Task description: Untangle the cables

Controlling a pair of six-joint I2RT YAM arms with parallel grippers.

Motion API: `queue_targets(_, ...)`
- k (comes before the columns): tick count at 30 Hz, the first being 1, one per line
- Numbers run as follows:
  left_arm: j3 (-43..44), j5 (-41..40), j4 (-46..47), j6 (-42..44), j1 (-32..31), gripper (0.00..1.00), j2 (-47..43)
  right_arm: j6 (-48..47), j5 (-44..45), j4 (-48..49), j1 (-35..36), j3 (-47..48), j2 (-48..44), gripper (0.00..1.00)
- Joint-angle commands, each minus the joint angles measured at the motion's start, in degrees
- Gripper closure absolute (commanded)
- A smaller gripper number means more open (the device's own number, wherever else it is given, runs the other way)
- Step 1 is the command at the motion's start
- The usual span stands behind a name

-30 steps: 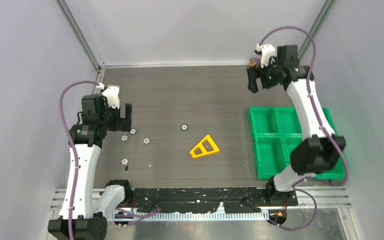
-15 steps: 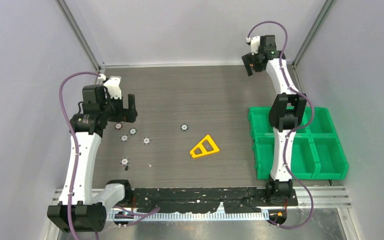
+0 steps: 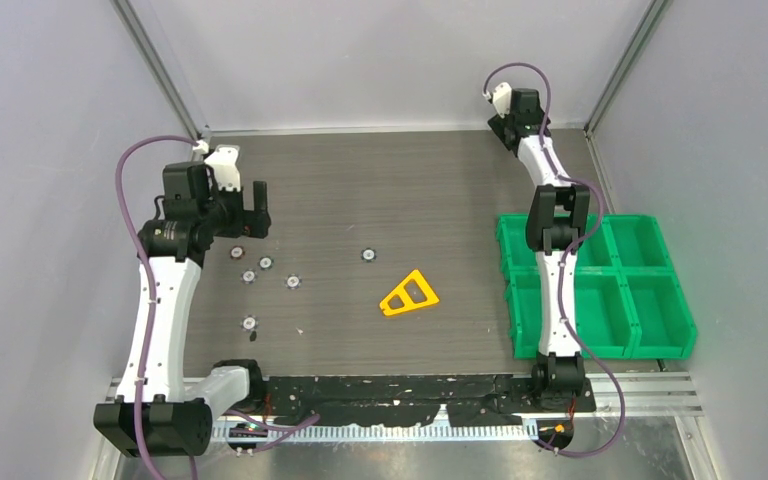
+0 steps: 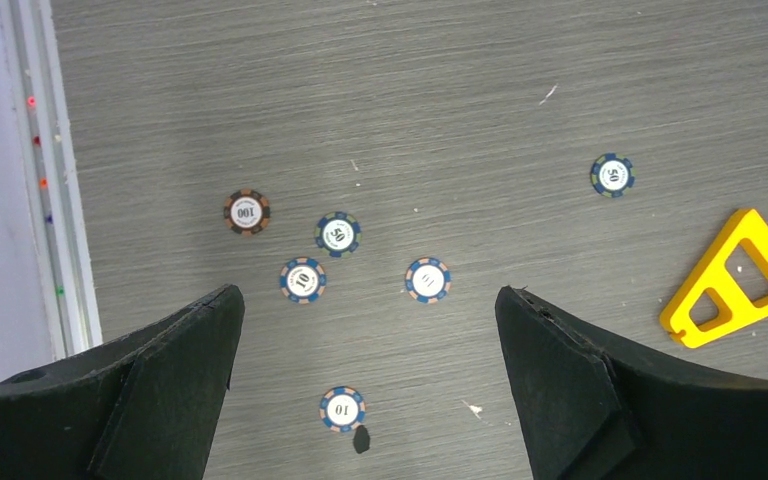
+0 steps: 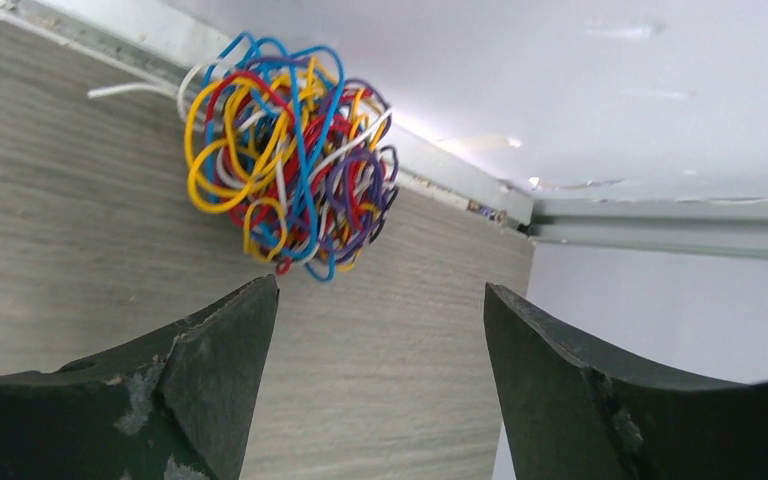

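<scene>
Surface [image 3: 380, 190]: dark grey, wood-grained. Lying on it: six poker chips [image 4: 338, 234], scattered loosely at the left; one yellow plastic triangle [image 3: 409, 294], flat, near the middle; one compartmented green bin [image 3: 620, 348], right side; cables [image 5: 290, 160], a single tangled multicoloured ball, far right corner

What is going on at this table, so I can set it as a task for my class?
The right arm is stretched to the far right corner, the right fingers open just short of a tangled ball of coloured cables lying against the back wall; nothing is gripped yet. The left arm hovers with the left fingers open above some poker chips, holding nothing.
</scene>
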Motion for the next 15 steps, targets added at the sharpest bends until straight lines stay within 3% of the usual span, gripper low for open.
queue_targets(1,0.6,-3.2,1.2,1.5,-0.2,0.01,0.0,-5.9,0.7,11.2,0.0,3.7,1.7,0.19)
queue_targets(11,1.9,-4.1,1.0,2.3,-0.2,0.01,1.0,-12.9,-3.5,16.9,-0.7,3.4,6.6,0.24)
queue_targets(15,2.3,-4.4,0.7,2.6,-0.2,0.01,1.5,-15.1,-5.8,17.6,-1.4,3.1,7.3,0.37)
